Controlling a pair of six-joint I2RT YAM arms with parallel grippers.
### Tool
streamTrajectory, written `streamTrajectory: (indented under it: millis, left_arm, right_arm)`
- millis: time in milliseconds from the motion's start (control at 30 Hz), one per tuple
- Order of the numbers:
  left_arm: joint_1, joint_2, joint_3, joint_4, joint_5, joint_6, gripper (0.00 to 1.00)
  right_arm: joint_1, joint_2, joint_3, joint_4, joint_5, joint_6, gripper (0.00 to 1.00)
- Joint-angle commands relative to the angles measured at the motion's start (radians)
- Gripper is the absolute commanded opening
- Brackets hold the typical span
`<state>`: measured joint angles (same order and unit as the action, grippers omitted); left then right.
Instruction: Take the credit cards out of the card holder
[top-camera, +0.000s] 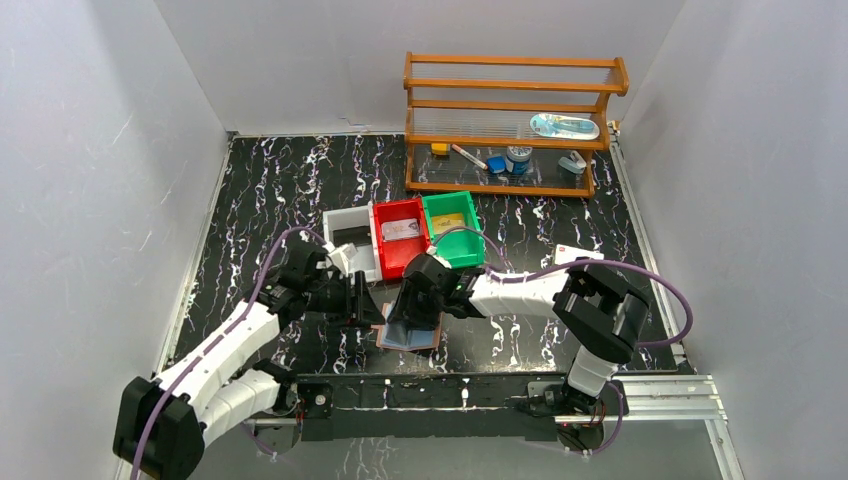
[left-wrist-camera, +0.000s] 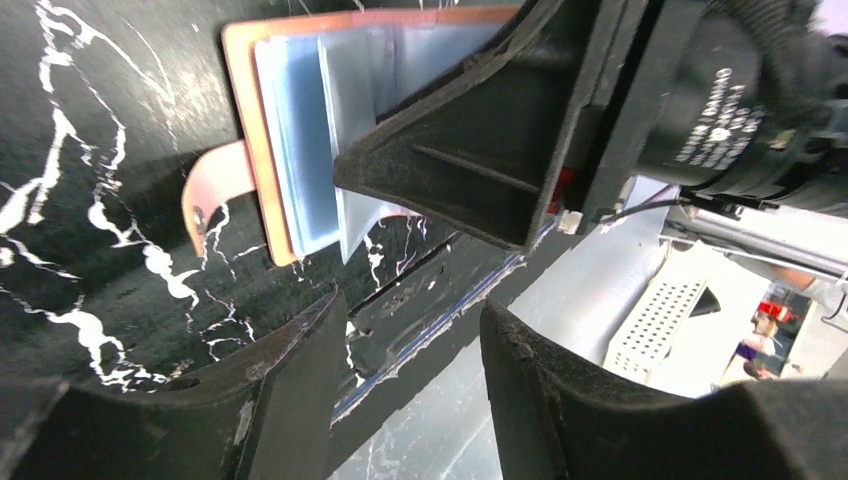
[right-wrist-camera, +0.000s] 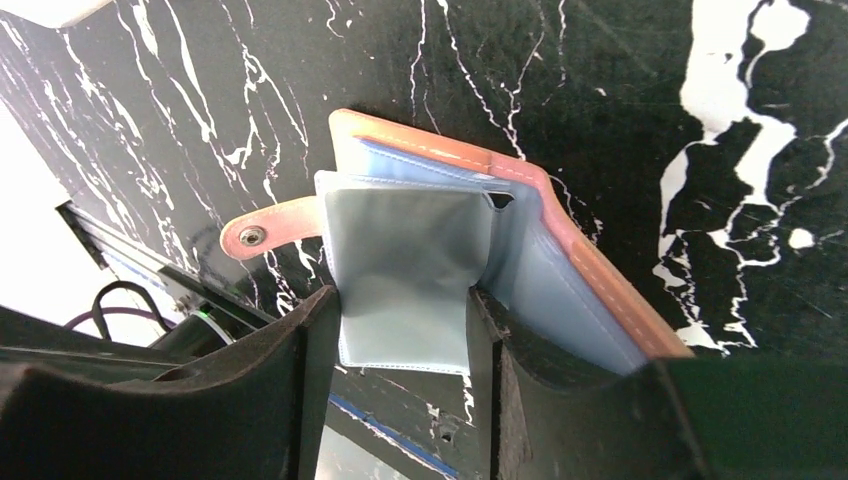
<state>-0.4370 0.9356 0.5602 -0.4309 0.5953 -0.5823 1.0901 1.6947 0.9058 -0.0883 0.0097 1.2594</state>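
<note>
Right gripper (right-wrist-camera: 402, 295) is set astride the card holder's (right-wrist-camera: 420, 142) pale pocket (right-wrist-camera: 405, 250), both edges touched; clamping cannot be confirmed. Left gripper (left-wrist-camera: 412, 305) is held apart, empty, just beside.

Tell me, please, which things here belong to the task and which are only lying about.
Belonging to the task:
card holder, lying open

Only lying about:
grey bin
red bin
green bin
wooden shelf
white item with a red mark
</note>
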Motion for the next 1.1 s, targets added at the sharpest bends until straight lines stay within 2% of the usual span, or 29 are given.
streamTrajectory:
  millis: [0, 200, 367, 567, 900, 1067]
  left_arm:
    - [-0.072, 0.047, -0.023, 0.045, 0.018, -0.049, 0.49]
    - [-0.126, 0.099, -0.055, 0.131, -0.038, -0.078, 0.49]
    - [-0.134, 0.095, -0.065, 0.133, -0.115, -0.071, 0.42]
    - [-0.133, 0.044, -0.064, 0.128, -0.183, -0.083, 0.44]
    - [-0.135, 0.038, -0.058, 0.125, -0.183, -0.071, 0.47]
    - [-0.135, -0.001, -0.041, 0.098, -0.233, -0.081, 0.47]
  right_arm:
    - [0.016, 0.078, -0.061, -0.018, -0.005, 0.009, 0.54]
    - [0.012, 0.078, -0.064, -0.024, -0.005, 0.011, 0.55]
    - [0.008, 0.073, -0.051, -0.068, 0.014, 0.009, 0.55]
    - [0.010, 0.029, -0.001, -0.181, 0.090, -0.017, 0.57]
    - [0.014, -0.049, 0.089, -0.293, 0.132, -0.059, 0.61]
    - [0.026, -0.026, 0.183, -0.395, 0.188, -0.078, 0.64]
